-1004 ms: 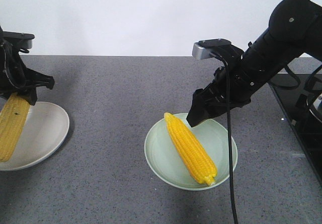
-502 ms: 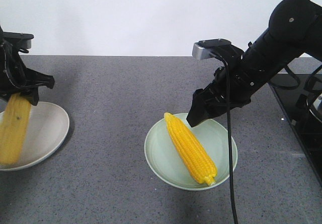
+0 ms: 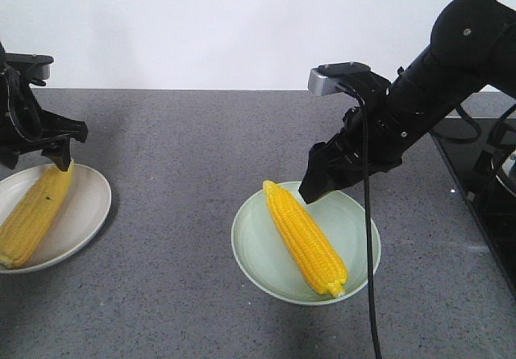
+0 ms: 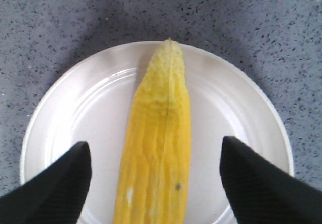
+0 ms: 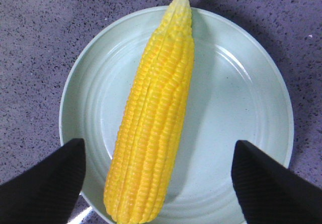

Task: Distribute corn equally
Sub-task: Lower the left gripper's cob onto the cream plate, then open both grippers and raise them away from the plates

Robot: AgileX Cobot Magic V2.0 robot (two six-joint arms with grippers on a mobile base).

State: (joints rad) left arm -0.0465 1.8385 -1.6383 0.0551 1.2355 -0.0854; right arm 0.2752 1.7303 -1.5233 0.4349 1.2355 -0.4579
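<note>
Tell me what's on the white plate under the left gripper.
One pale yellow corn cob lies on the white plate, between the open left gripper fingers. The plate beneath the cob is visible around it.

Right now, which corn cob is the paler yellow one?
The cob on the white plate, pale yellow corn; the green plate's cob is deep yellow.
</note>
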